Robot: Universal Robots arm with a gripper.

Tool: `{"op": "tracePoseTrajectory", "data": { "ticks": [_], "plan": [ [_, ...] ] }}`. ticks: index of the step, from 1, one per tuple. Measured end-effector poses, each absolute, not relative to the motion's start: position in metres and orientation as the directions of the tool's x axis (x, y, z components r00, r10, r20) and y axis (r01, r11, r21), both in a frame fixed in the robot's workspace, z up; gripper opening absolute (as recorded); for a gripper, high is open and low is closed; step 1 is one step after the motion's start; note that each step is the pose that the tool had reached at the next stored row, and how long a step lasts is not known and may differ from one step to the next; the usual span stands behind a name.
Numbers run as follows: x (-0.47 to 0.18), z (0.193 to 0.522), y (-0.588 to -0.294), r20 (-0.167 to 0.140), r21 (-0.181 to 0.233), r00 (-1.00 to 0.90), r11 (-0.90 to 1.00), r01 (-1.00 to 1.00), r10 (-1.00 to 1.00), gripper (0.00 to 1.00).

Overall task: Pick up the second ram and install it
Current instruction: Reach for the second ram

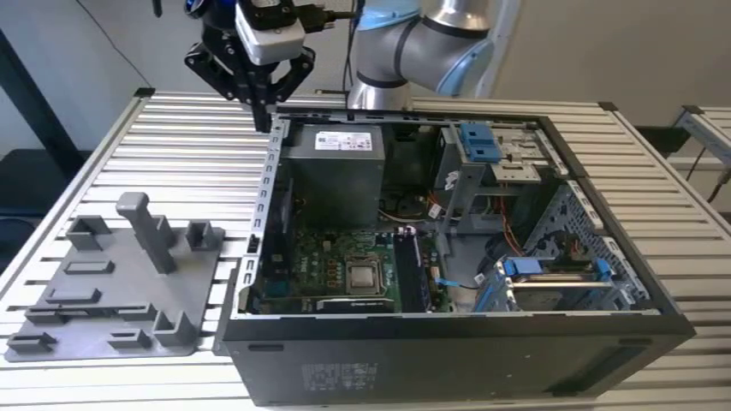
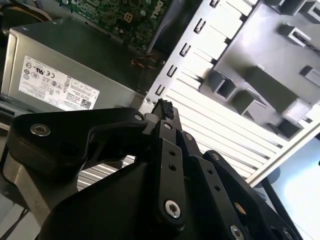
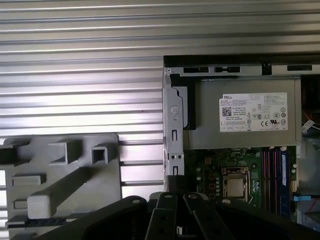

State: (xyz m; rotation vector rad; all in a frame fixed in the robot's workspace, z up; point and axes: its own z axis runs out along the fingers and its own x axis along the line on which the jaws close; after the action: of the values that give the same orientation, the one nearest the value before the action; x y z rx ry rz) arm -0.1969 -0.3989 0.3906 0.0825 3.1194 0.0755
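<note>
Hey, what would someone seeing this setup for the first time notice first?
An open computer case dominates the slatted table, its green motherboard and grey power supply exposed. The black gripper hangs over the case's far corner at the exterior view's left, and a grey holder tray with upright posts lies beside the case on that side.

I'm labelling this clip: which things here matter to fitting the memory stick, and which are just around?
In the job: gripper; second ram pinched at its tip; memory slots; computer case.
Just around: grey holder tray; power supply; blue drive clips.
</note>
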Motion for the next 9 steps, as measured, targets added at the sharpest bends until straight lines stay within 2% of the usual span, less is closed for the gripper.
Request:
{"op": "tracePoseTrajectory", "data": {
  "ticks": [9],
  "plan": [
    [-0.213,0.389,-0.399,-0.019,0.049,-0.999,0.998,0.049,0.05,0.11]
  ]
}}
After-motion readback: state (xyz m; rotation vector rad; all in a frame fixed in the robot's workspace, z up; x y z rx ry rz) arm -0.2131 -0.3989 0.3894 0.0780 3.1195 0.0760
